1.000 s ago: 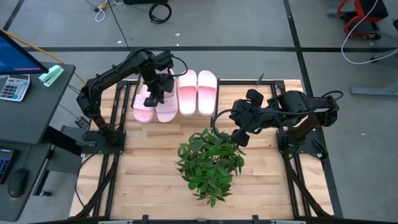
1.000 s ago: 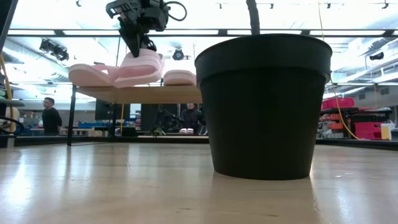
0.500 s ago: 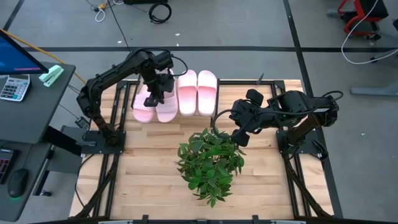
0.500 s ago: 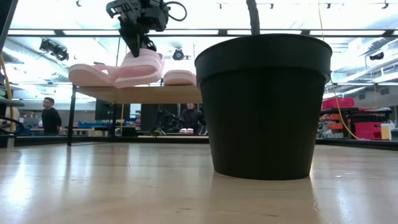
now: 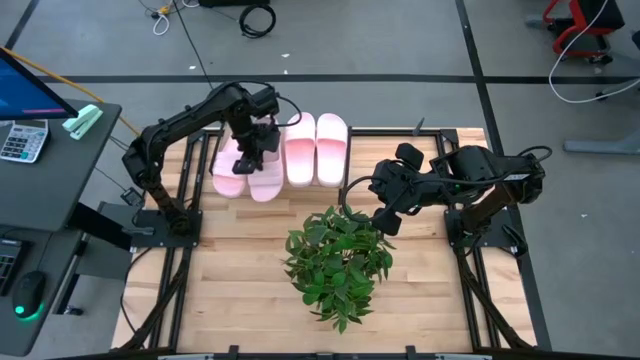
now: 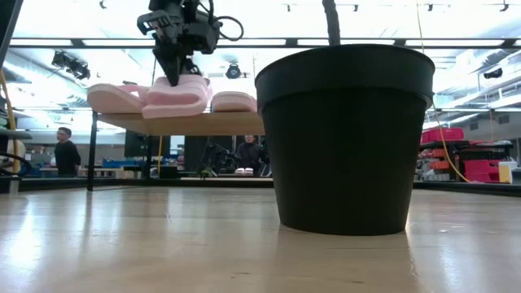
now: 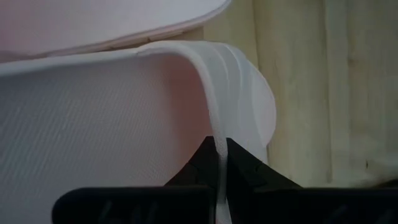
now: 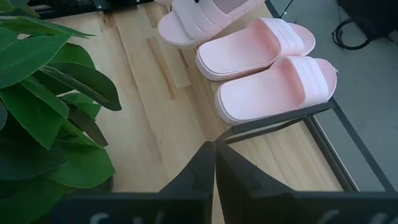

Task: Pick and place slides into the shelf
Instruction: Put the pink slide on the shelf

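Note:
Several pale pink slides sit on the light-wood shelf at the table's far side. Two lie side by side on its right part, also seen in the right wrist view. One lies at the shelf's left. Beside it, my left gripper is shut on another slide, low over the shelf board; I cannot tell whether its sole touches the board. My right gripper hangs shut and bare above the table, right of the plant. My left gripper pinches a thin edge of the slide's strap between its two fingers, coming steeply from above. The slide hangs below the fingers, nearly level, its near end slightly lower and reaching past the shelf's near edge.
A green plant in a big black pot stands mid-table, just near of the shelf and beside my right gripper. The shelf's thin black frame rims the board. Bare slatted tabletop lies near and left of the plant.
My left gripper has gone down toward the shelf with the slide. The slide, which hung higher and tilted, now lies lower and nearly level just over the board, beside the left slide.

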Available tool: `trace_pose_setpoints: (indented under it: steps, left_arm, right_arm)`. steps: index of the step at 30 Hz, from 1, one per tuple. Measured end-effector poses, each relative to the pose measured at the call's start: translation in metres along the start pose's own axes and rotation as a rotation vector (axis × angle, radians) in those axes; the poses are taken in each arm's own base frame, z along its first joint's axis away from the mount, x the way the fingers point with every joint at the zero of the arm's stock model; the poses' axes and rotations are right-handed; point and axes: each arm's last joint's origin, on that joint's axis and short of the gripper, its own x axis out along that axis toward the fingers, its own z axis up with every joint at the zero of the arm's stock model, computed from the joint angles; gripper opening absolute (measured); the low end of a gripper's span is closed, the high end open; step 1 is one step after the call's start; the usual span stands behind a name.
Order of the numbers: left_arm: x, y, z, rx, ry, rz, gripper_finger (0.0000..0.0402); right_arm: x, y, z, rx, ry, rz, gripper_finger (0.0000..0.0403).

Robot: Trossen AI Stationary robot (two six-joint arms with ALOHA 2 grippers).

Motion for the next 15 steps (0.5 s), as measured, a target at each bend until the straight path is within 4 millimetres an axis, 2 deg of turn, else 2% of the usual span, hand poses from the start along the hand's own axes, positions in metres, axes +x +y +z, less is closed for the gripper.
trace_pose_setpoints:
  steps: [15]
  left_arm:
    - [0.0015,0.0096,0.0048,-0.003,-0.012,0.112,0.0059]
  right_arm:
    - [0.0000,0.0000,0.0000,-0.001,0.000,0.000,0.0020]
